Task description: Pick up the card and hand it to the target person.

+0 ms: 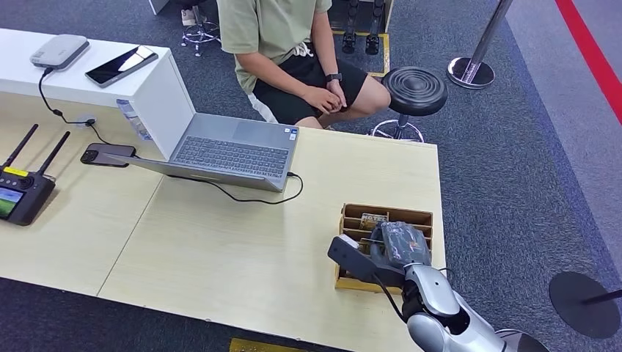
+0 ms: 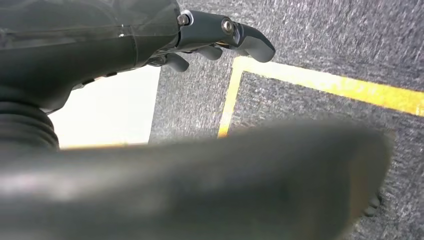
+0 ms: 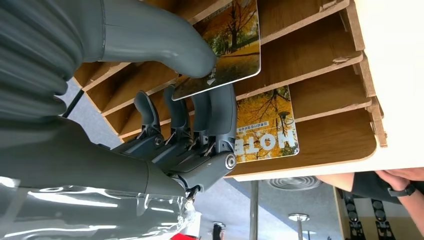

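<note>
I have the right hand pinching the card by its near edge, thumb above, fingers beneath; it looks thin, stiff, light and probably slick, so I keep the pinch square while holding it still over the wooden rack.

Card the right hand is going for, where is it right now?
The card is pinched between the right hand's thumb and fingers over the slotted wooden card holder, near the table's right front edge; a second card stands in a neighbouring slot.

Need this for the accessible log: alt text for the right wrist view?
The right robot hand pinches a card with an autumn-tree picture between thumb and fingers, over a slotted wooden card rack. A second, similar card sits in another slot.
</note>
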